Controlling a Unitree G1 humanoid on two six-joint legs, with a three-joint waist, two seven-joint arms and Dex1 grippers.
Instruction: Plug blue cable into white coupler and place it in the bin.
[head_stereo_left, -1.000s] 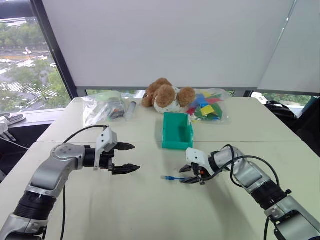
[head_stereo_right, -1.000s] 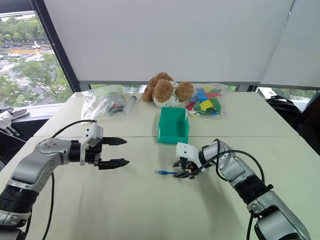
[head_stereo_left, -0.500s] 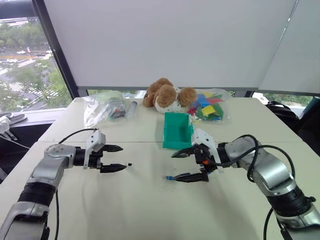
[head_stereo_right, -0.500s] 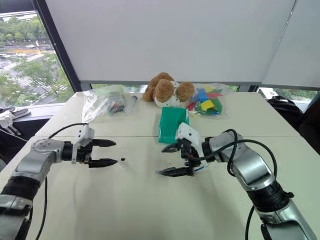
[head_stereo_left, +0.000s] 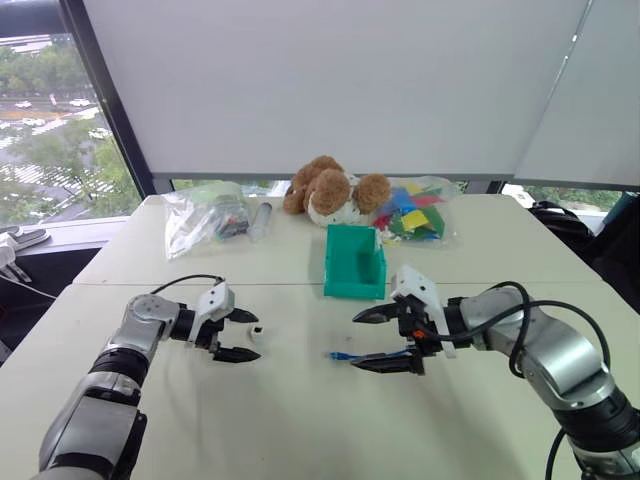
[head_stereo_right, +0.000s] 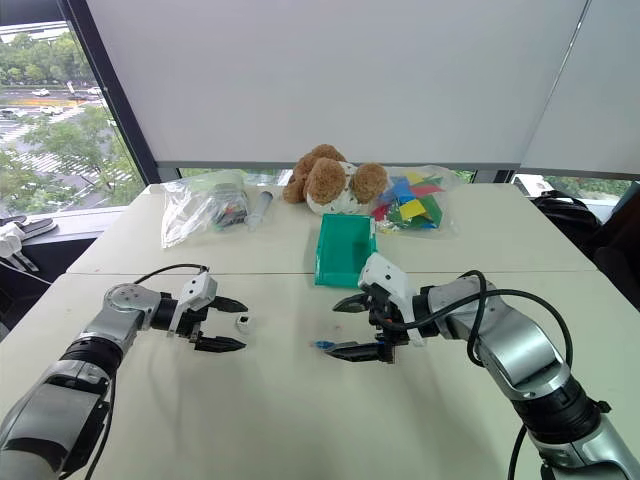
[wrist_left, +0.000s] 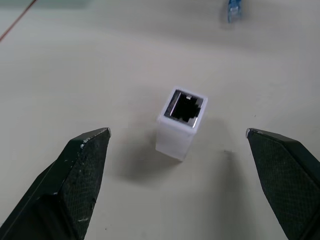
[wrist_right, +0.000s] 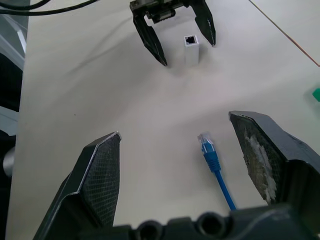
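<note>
Left gripper is hovering low over the bench, jaws standing wide and gripping nothing; the white coupler is standing upright on the bench between its fingertips, untouched. Right gripper is likewise gaping wide and empty, the blue cable lying just beneath it. The bin is sitting mid-bench, toward the far edge.

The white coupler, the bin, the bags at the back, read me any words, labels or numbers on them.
No readable text anywhere.
White coupler: plain white, open socket on top, no marking.
Bin: plain teal walls, no label.
Clear bags: contents too small to tell any print.
Blue cable: none visible on its plug.
</note>
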